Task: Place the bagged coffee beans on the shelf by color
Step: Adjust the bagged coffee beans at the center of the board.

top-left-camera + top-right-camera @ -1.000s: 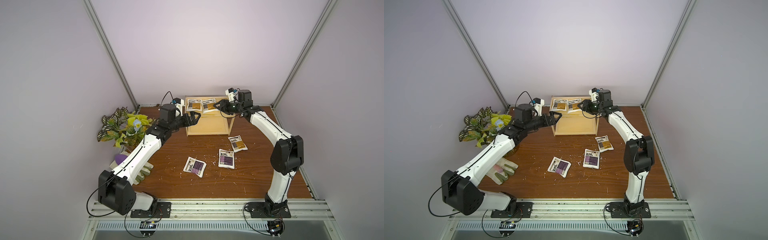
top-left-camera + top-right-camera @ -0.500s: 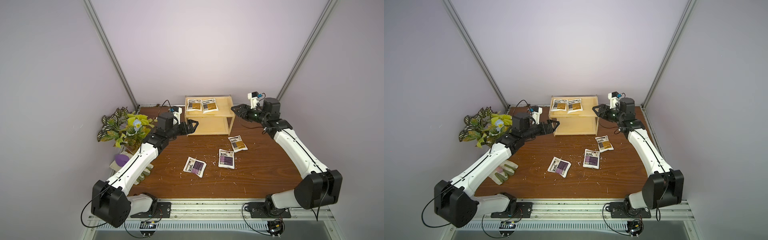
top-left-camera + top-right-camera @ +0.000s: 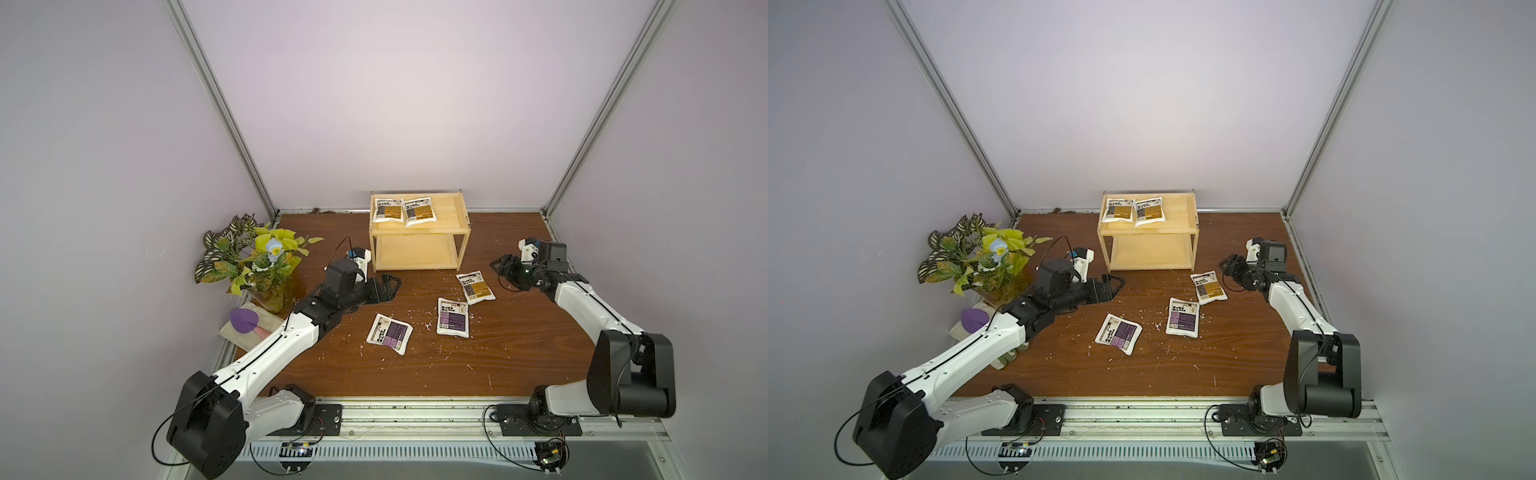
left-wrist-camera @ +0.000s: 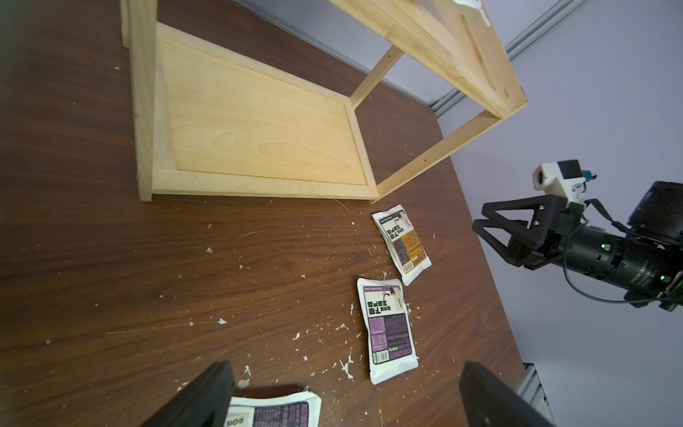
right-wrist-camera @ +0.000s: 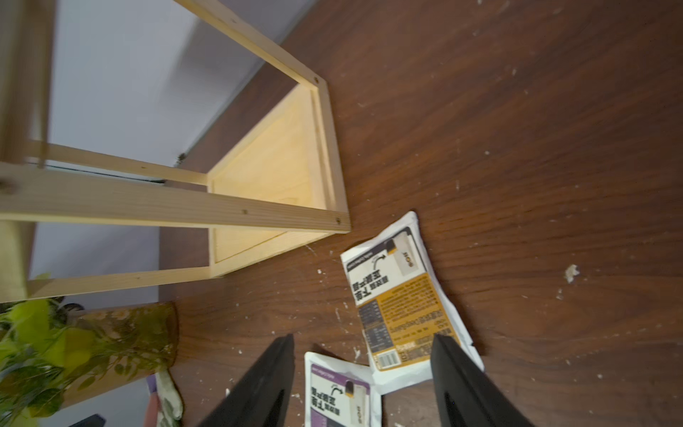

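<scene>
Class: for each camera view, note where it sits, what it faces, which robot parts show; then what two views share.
Top views: high in front, looking down on the brown wooden table; both arms.
Left wrist: low above table, faces pale wooden two-tier shelf; own fingers, right gripper.
Right wrist: faces shelf's end; own fingers.
Shared: orange-labelled white pouch.

The left arm (image 3: pixel 270 353) stretches forward from its base, low over the surface, with its wrist nearly level. The left gripper (image 3: pixel 388 286) points ahead, jaws parted wide; in the left wrist view its two black fingers (image 4: pixel 207 399) stand far apart. The right arm (image 3: pixel 590 309) is bent sharply at the elbow, forearm reaching forward. The right gripper (image 3: pixel 500 266) points across toward the left arm's side, its fingers (image 5: pixel 266 384) spread.
</scene>
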